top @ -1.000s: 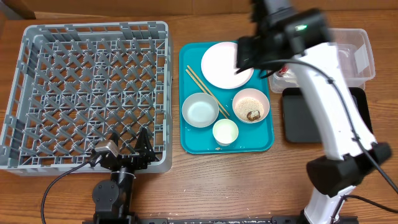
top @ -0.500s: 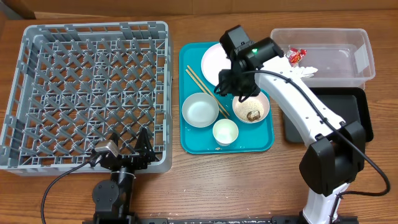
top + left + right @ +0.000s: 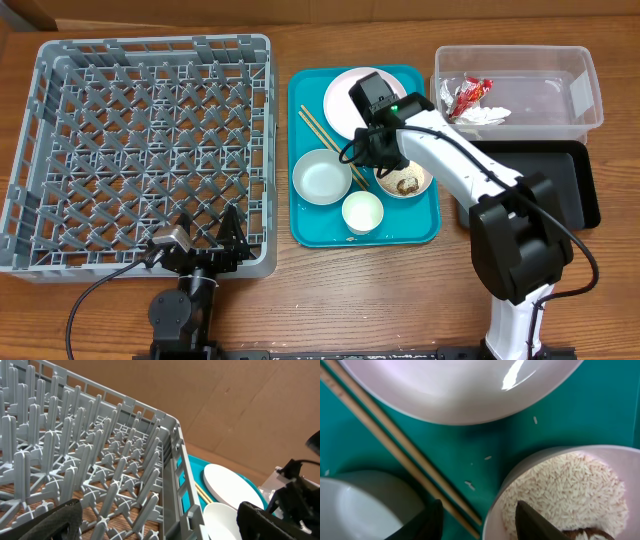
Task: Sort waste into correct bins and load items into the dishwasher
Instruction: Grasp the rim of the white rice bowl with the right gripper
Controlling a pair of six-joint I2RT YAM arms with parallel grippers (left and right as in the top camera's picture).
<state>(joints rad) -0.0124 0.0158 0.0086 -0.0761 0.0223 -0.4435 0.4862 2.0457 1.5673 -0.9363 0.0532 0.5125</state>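
Rice [image 3: 570,490] fills the pink-white bowl [image 3: 495,495] at the right side of the teal tray [image 3: 300,100], with a small golden-brown scrap [image 3: 590,534] on top at the near edge. A few stray grains [image 3: 469,485] lie on the tray just outside the bowl.

The right gripper [image 3: 477,510] hangs low over the bowl's left rim with its fingers spread. One finger is over the rice side and the other is outside, near the chopsticks [image 3: 395,447]. It holds nothing.

The step looks like a rim grasp, so that the food waste can be tipped into a bin. To do it well, the inner finger should drop just inside the wall and the outer one should clear the chopstick ends, which lie very close to the rim. Catching a stick in the pinch would spoil the hold. A firm, deep bite matters, because a full bowl held by one edge will want to swing. It should be lifted level and tilted only once it is over the bin.

The plate [image 3: 345,105] sits behind, touching nothing in the path. The empty bowl [image 3: 322,176] and cup [image 3: 362,212] stand just beside.

The clear tub [image 3: 590,90] already holds the wrapper [image 3: 468,95] and napkin [image 3: 490,118]. The black tray [image 3: 575,190] lies nearer.

The left gripper [image 3: 160,527] rests spread at the dish rack [image 3: 150,42].
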